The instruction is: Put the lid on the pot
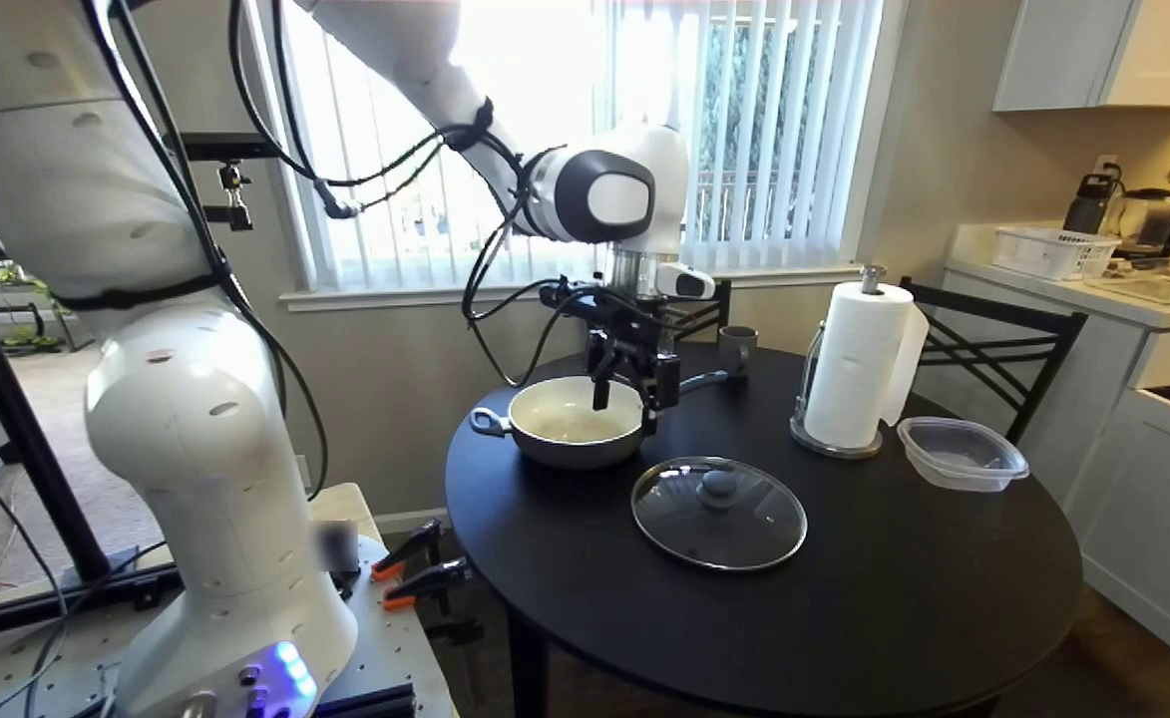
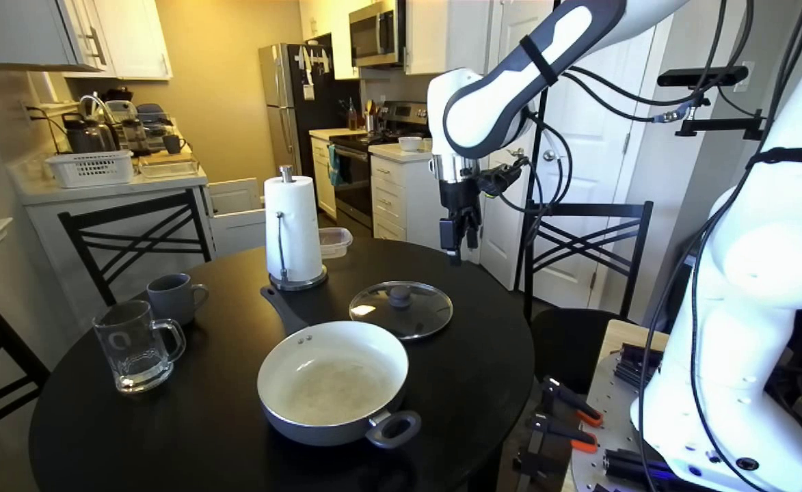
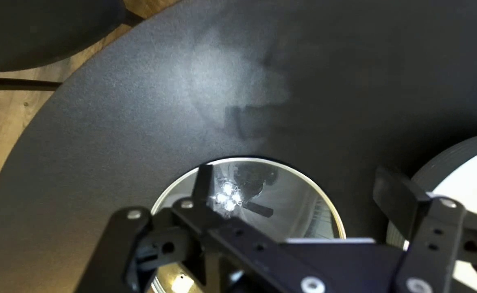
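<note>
My black gripper (image 3: 297,189) was spread wide, empty. Round clear-glass lid (image 2: 401,313) beside the shallow grey pot (image 2: 332,386) looked rigid, slick, breakable; I'd have pinched its dark knob (image 2: 399,296).

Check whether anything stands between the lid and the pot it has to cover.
Nothing visible does: in both exterior views, the lid lies beside the pot on the table. The pot's raised wall probably means lifting the lid over it.

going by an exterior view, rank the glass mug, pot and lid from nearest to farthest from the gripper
From the gripper, in an exterior view:
1. Lid, just below and left in the picture
2. Pot, lower, further left
3. Glass mug, far left
</note>
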Robot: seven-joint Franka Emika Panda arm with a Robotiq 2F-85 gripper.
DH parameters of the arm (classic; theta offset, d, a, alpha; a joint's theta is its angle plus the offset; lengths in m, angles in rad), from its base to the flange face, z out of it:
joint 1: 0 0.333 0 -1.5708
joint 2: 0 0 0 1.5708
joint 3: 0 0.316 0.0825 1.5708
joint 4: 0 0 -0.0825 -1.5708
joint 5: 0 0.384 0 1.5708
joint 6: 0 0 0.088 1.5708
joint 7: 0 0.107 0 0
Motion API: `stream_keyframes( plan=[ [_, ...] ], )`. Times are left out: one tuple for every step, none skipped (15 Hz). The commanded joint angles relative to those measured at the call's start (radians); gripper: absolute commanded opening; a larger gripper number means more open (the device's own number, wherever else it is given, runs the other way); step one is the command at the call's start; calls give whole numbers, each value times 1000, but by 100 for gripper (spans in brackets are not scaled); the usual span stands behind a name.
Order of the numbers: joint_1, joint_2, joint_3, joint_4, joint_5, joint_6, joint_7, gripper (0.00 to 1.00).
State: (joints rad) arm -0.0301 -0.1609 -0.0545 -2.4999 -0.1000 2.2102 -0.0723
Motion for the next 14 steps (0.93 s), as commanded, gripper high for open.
stream_keyframes(
  plan=[
    [-7, 95, 6, 41, -21, 92, 11, 100],
    [-8, 115, 4, 48, -19, 117, 4, 100],
    [-8, 137, 3, 59, -29, 140, -2, 100],
    [-10, 158, 2, 70, -45, 162, 3, 100],
    [-13, 177, 0, 87, -66, 169, 19, 100],
    [-15, 186, -2, 101, -73, 155, 29, 100],
    [-9, 151, 3, 70, -37, 144, 2, 100],
    [-11, 166, 1, 84, -43, 144, 3, 100],
    [-12, 176, -1, 94, -44, 144, 3, 100],
    [-12, 181, -2, 100, -44, 144, 3, 100],
    [-12, 184, -2, 103, -45, 144, 3, 100],
    [-12, 185, -2, 104, -45, 144, 3, 100],
    [-12, 184, -2, 104, -45, 144, 3, 100],
    [-12, 184, -2, 104, -45, 144, 3, 100]
  ],
)
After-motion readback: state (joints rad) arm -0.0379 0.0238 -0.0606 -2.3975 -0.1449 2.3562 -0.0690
